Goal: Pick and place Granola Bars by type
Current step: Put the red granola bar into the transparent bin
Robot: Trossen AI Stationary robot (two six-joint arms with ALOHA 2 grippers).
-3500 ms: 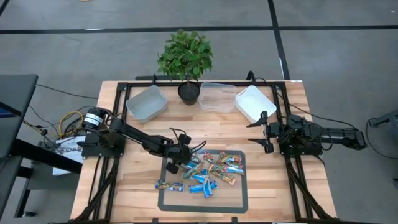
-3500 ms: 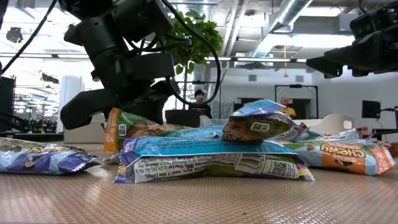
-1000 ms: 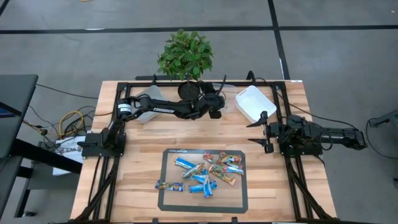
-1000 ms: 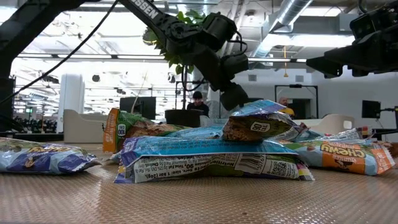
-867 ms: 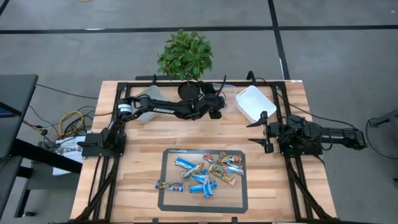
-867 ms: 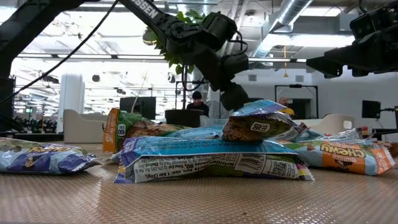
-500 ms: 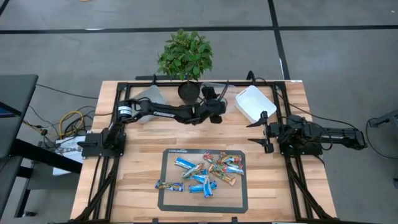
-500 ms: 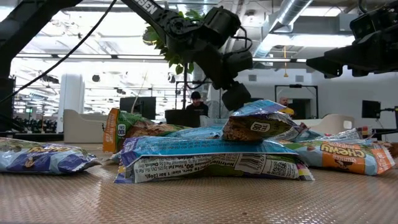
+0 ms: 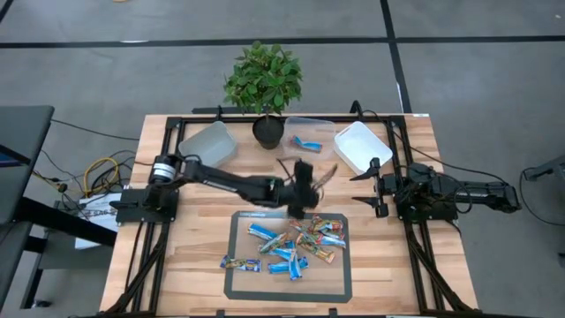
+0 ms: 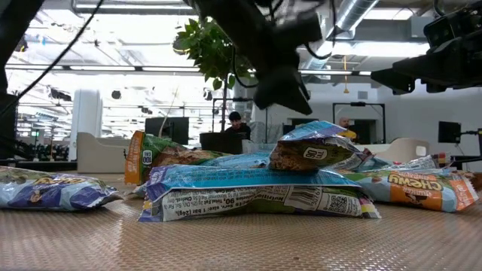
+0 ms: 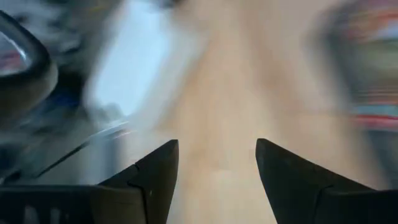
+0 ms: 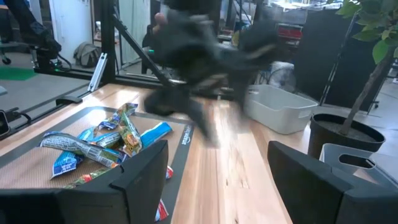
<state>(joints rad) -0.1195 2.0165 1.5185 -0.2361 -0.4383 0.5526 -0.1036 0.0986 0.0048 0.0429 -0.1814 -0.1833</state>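
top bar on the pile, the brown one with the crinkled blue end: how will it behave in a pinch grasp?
Brown bar: probably light, since it perches tilted on the pile without flattening the blue bar under it. Its glossy, crinkled wrapper looks slippery and likely to deform at the ends, so pinch mid-body. Lifting it may nudge its neighbours. Left gripper is open at the mat's far edge.

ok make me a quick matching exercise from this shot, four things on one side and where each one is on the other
Things:
1. blue bar
2. pile of granola bars
3. left gripper
4. right gripper

Places:
A. at the table's right side, in front of the right bin, jaws open
B. above the far edge of the mat, jaws open and empty
C. alone in the middle clear bin
D. on the dark mat

Pairs: 1-C, 2-D, 3-B, 4-A
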